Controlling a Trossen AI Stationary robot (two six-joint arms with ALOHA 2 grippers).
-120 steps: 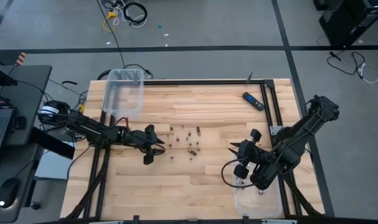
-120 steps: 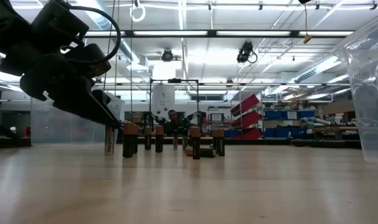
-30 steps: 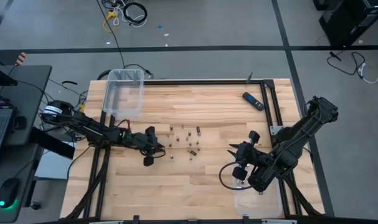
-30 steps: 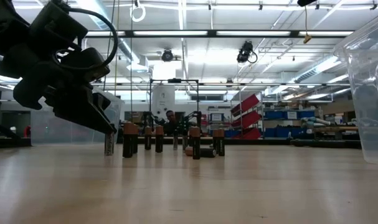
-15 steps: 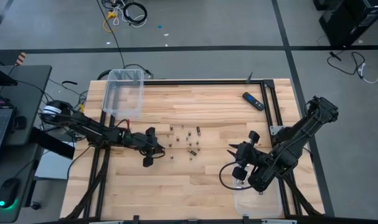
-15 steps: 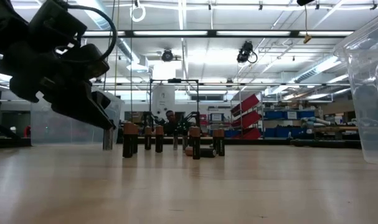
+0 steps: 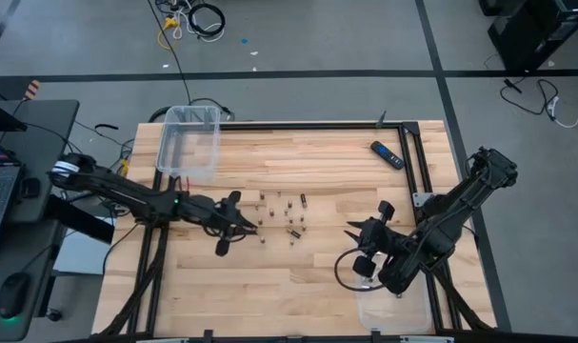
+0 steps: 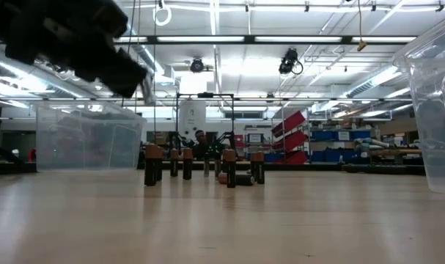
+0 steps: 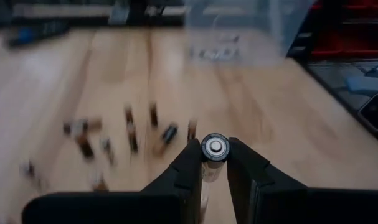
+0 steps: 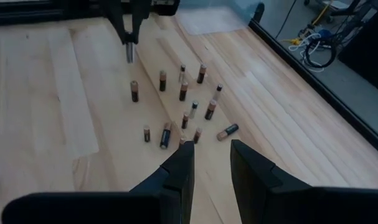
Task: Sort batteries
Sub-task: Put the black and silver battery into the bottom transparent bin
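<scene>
A pale wooden table (image 7: 298,286) filled the middle of the high view, with grey floor around it and a warehouse-like room behind it in the low view. The batteries (image 7: 287,217) stood clustered near the centre of the table, most upright, at least 1 lying on its side (image 10: 226,131). The left gripper (image 7: 247,225), just left of that cluster in the high view, was clamped on 1 silvery battery (image 9: 214,148), lifted clear of the wood. The right gripper (image 10: 208,163), at the lower right of the high view, held nothing, its fingers parted. A clear bin (image 7: 188,143) sat at the table's upper left, a second clear bin (image 7: 393,310) at its lower right, and a black-and-blue bar (image 7: 387,154) at its upper right.
</scene>
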